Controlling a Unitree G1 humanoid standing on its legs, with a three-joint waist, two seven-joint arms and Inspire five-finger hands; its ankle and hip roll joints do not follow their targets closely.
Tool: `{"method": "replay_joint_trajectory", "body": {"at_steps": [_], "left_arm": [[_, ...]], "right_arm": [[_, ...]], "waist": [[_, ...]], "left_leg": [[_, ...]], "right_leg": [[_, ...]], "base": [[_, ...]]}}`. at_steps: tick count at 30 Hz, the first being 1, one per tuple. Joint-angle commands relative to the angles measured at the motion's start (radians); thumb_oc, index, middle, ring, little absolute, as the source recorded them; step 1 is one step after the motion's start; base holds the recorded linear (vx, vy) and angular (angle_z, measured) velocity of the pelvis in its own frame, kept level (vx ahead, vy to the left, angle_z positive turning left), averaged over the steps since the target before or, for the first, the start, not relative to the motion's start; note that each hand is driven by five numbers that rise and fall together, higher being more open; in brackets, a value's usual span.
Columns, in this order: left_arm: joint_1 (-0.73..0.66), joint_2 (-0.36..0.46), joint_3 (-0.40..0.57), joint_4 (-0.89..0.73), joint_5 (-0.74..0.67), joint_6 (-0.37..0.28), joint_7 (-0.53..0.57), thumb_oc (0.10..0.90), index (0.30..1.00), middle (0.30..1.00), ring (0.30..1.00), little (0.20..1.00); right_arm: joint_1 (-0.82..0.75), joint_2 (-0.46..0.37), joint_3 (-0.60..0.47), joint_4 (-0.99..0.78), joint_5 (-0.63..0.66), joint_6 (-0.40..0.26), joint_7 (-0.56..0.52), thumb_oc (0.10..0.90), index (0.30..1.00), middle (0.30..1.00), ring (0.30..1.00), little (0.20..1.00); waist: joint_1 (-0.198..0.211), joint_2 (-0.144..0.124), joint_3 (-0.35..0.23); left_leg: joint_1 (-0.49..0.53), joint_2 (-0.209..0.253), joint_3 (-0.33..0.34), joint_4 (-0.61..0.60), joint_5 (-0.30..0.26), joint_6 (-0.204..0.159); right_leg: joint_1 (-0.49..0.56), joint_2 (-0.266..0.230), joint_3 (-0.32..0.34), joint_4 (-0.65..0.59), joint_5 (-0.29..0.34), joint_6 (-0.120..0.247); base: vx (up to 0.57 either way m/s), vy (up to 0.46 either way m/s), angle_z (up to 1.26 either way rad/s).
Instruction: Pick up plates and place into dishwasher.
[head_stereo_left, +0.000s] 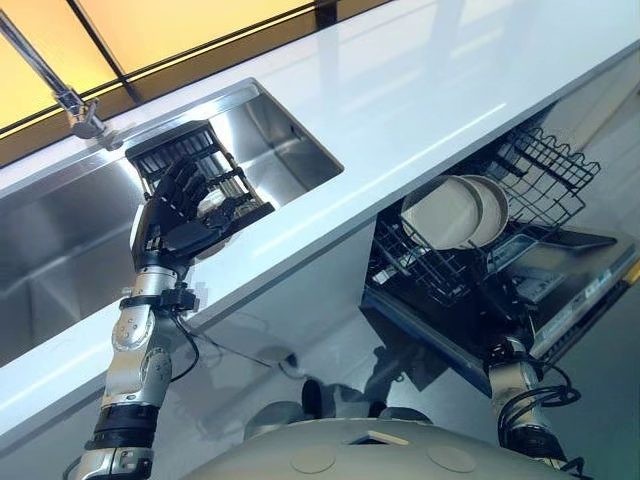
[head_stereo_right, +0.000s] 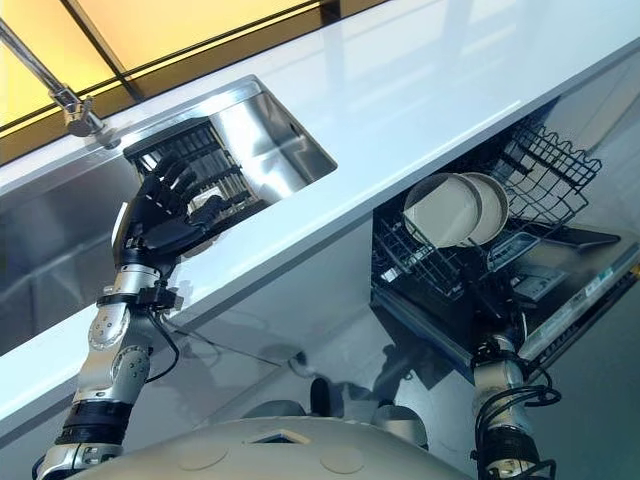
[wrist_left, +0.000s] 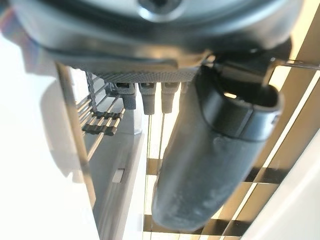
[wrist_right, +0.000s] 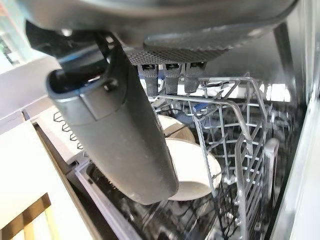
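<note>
Two pale plates (head_stereo_left: 458, 210) stand on edge in the dishwasher rack (head_stereo_left: 545, 175) at the right of the frame, under the white countertop (head_stereo_left: 400, 100). At the upper left, the left hand (head_stereo_left: 178, 212) hovers over the dark dish rack (head_stereo_left: 190, 160) in the steel sink (head_stereo_left: 290, 150), fingers spread and gripping nothing; whether a plate remains in that rack cannot be told. In its wrist view, the right hand (wrist_right: 120, 135) points at the racked plates with straight, empty fingers. The risk seems to be the left fingers catching the rack's tines, tipping it or chipping a plate against the sink wall.
</note>
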Motion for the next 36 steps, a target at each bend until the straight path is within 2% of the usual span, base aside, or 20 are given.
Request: {"method": "replay_joint_trajectory", "body": {"at_steps": [1, 7, 12, 16, 18, 21, 24, 28, 31, 36], "left_arm": [[-0.089, 0.059, -0.026, -0.084, 0.013, -0.042, -0.003, 0.800, 0.900, 0.900, 0.900, 0.900], [-0.117, 0.074, -0.058, -0.076, -0.010, -0.034, -0.003, 0.800, 0.900, 0.900, 0.900, 0.900], [-0.121, 0.078, -0.073, -0.063, -0.023, -0.038, -0.016, 0.800, 0.900, 0.900, 0.900, 0.900], [-0.121, 0.076, -0.078, -0.043, -0.023, -0.049, -0.030, 0.800, 0.900, 0.900, 0.900, 0.900], [-0.113, 0.070, -0.077, -0.047, -0.015, -0.050, -0.030, 0.800, 0.900, 0.900, 0.900, 0.900], [-0.106, 0.059, -0.075, -0.044, -0.002, -0.059, -0.033, 0.800, 0.900, 0.900, 0.900, 0.900], [-0.095, 0.047, -0.069, -0.046, 0.008, -0.068, -0.033, 0.800, 0.900, 0.900, 0.900, 0.900], [-0.084, 0.035, -0.058, -0.047, 0.019, -0.085, -0.029, 0.800, 0.900, 0.900, 0.900, 0.900], [-0.079, 0.031, -0.040, -0.043, 0.018, -0.094, -0.034, 0.800, 0.900, 0.900, 0.900, 0.900], [-0.082, 0.026, 0.001, -0.042, 0.027, -0.097, -0.036, 0.800, 0.900, 0.900, 0.900, 0.900]], "right_arm": [[-0.330, 0.042, 0.168, -0.088, -0.018, -0.024, 0.181, 0.800, 0.900, 0.900, 0.900, 0.900], [-0.524, 0.051, 0.224, -0.083, -0.006, -0.083, 0.123, 0.800, 0.900, 0.900, 0.900, 0.900], [-0.578, 0.069, 0.261, -0.107, -0.036, -0.124, 0.105, 0.800, 0.900, 0.900, 0.900, 0.900], [-0.576, 0.077, 0.268, -0.139, -0.088, -0.150, 0.027, 0.800, 0.900, 0.900, 0.900, 0.900], [-0.541, 0.079, 0.266, -0.177, -0.161, -0.185, -0.043, 0.800, 0.900, 0.900, 0.900, 0.900], [-0.491, 0.085, 0.263, -0.216, -0.217, -0.207, -0.092, 0.800, 0.900, 0.900, 0.900, 0.900], [-0.411, 0.077, 0.242, -0.269, -0.324, -0.243, -0.145, 0.800, 0.900, 0.900, 0.900, 0.900], [-0.318, 0.039, 0.209, -0.338, -0.569, -0.275, -0.225, 0.800, 0.900, 0.900, 0.900, 0.900], [-0.269, -0.005, 0.171, -0.376, -0.667, -0.260, -0.269, 0.800, 0.900, 0.900, 0.900, 0.900], [-0.211, -0.060, 0.063, -0.392, -0.652, -0.199, -0.225, 0.800, 0.900, 0.900, 0.900, 0.900]], "waist": [[0.107, 0.006, -0.004], [0.156, 0.010, -0.009], [0.174, 0.007, -0.009], [0.173, -0.004, -0.013], [0.164, -0.011, -0.017], [0.153, -0.017, -0.018], [0.128, -0.026, -0.020], [0.090, -0.037, -0.024], [0.064, -0.050, -0.027], [0.018, -0.072, -0.029]], "left_leg": [[0.033, -0.031, 0.004, 0.055, -0.136, -0.015], [0.016, -0.044, -0.014, 0.076, -0.134, -0.011], [0.012, -0.053, -0.014, 0.089, -0.138, -0.001], [0.018, -0.057, -0.006, 0.088, -0.142, 0.008], [0.028, -0.057, 0.002, 0.078, -0.144, 0.016], [0.035, -0.055, 0.013, 0.073, -0.145, 0.021], [0.047, -0.052, 0.030, 0.065, -0.151, 0.027], [0.061, -0.047, 0.051, 0.047, -0.154, 0.030], [0.070, -0.042, 0.067, 0.038, -0.157, 0.031], [0.084, -0.030, 0.098, 0.030, -0.166, 0.029]], "right_leg": [[-0.061, -0.039, -0.055, 0.104, -0.041, 0.033], [-0.055, -0.057, -0.074, 0.088, -0.021, 0.037], [-0.059, -0.068, -0.079, 0.094, -0.013, 0.045], [-0.066, -0.071, -0.072, 0.101, -0.006, 0.055], [-0.071, -0.069, -0.062, 0.103, -0.001, 0.061], [-0.076, -0.068, -0.051, 0.104, 0.004, 0.067], [-0.081, -0.063, -0.030, 0.102, 0.008, 0.073], [-0.088, -0.053, 0.003, 0.098, 0.012, 0.079], [-0.090, -0.044, 0.031, 0.094, 0.012, 0.082], [-0.090, -0.025, 0.064, 0.095, 0.006, 0.082]], "base": [[0.06, 0.058, 0.02], [0.07, 0.082, 0.08], [0.04, 0.062, 0.08], [0.03, 0.028, 0.06], [0.00, 0.000, 0.00], [-0.01, 0.001, -0.03], [-0.03, 0.003, -0.04], [-0.06, -0.003, -0.10], [-0.07, -0.031, -0.16], [-0.07, -0.058, -0.19]]}}
